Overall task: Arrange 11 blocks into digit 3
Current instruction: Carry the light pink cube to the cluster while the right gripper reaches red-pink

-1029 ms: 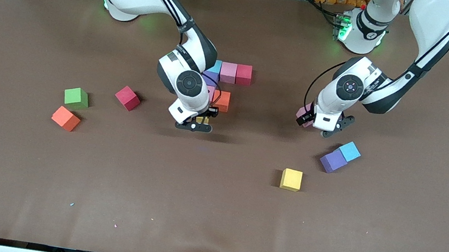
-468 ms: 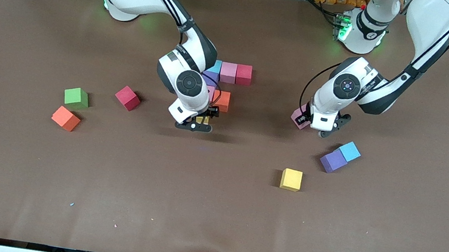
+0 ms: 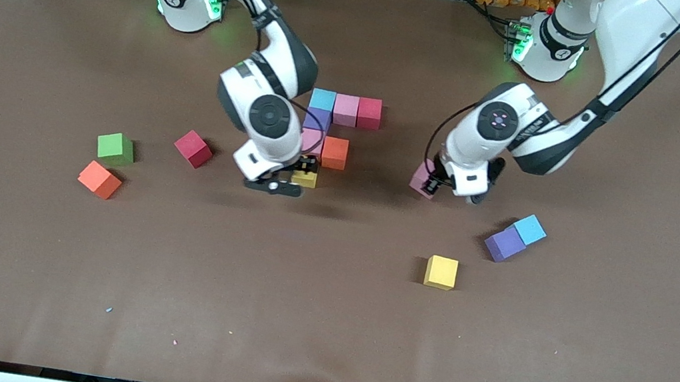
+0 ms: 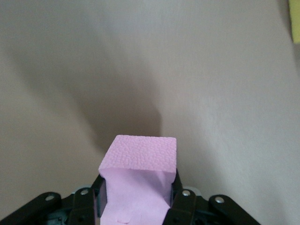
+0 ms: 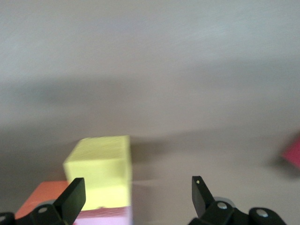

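item: left gripper (image 3: 427, 184) clenching pink block (image 4: 139, 176) above bare table (image 3: 320, 323). right gripper (image 3: 277, 183) gaping, lifted clear of placed yellow block (image 3: 305, 177) and the digit 3 (image 3: 332, 132). risk: right fingers clipping yellow, skewing the figure.

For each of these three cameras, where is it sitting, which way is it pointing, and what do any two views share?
Front view: high across the table, facing both arms; shows both grippers and all blocks.
Left wrist view: on the left arm, looking down past the left gripper shut on the pink block.
Right wrist view: on the right arm, past the open right gripper at the yellow block.
Shared: the front view also shows that pink block and yellow block.
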Controlling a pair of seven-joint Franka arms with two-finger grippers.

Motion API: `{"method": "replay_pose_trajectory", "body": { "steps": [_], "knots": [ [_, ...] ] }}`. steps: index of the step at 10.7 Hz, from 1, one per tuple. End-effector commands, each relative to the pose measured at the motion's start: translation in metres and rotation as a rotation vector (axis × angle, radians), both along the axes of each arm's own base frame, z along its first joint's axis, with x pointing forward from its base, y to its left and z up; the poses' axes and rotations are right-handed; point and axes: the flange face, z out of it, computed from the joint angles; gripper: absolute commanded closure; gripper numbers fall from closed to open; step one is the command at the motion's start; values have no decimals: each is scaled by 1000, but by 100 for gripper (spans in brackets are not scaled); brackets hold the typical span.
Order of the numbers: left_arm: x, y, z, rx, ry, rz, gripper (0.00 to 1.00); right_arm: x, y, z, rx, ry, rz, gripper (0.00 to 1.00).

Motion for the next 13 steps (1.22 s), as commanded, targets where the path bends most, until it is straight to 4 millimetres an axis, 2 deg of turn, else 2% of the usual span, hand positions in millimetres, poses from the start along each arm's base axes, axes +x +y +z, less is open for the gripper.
{"method": "replay_pose_trajectory", "body": {
  "steps": [1, 3, 4, 5, 7, 10, 11, 13],
  "knots": [
    [3, -46, 2, -34, 37, 221, 100, 17, -78, 6, -27, 30, -115, 0],
    [5, -65, 2, -52, 63, 324, 100, 15, -139, -1, -50, 53, -203, 0],
    [-1, -75, -1, -52, 72, 325, 100, 16, -171, -2, -57, 58, -254, 0],
    [-6, -84, -6, -46, 74, 316, 100, 10, -192, -3, -67, 66, -284, 0],
    [-8, -100, -16, -32, 83, 369, 100, -13, -213, -10, -68, 45, -310, 0],
    [-10, -106, -20, -20, 81, 404, 100, -24, -245, -17, -50, 55, -397, 0],
    [-18, -114, -22, -18, 84, 386, 100, -29, -244, -18, -15, 56, -434, 0],
    [-22, -117, -24, -14, 84, 374, 100, -38, -244, -28, 23, 20, -467, 0]
  ]
}}
